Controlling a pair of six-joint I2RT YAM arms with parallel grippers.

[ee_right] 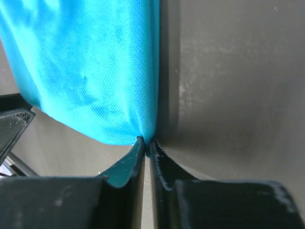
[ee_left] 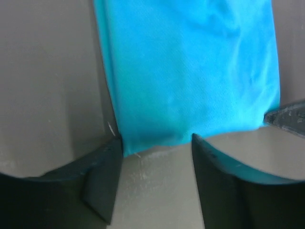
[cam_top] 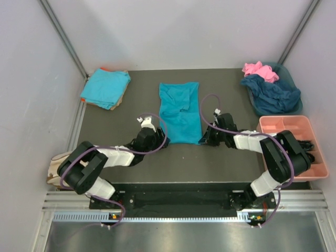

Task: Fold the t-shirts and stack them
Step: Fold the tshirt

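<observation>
Clamping the right gripper (ee_right: 147, 141) on the near right corner of the turquoise t-shirt (cam_top: 180, 113) lying mid table (cam_top: 223, 89), straddling its near left corner with the left gripper (ee_left: 156, 141) agape, likely risking a one-sided, skewed lift.

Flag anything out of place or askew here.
The navy shirt and pink shirt lie heaped, spilling over their bin. The centre teal shirt is rumpled at its far end.
</observation>
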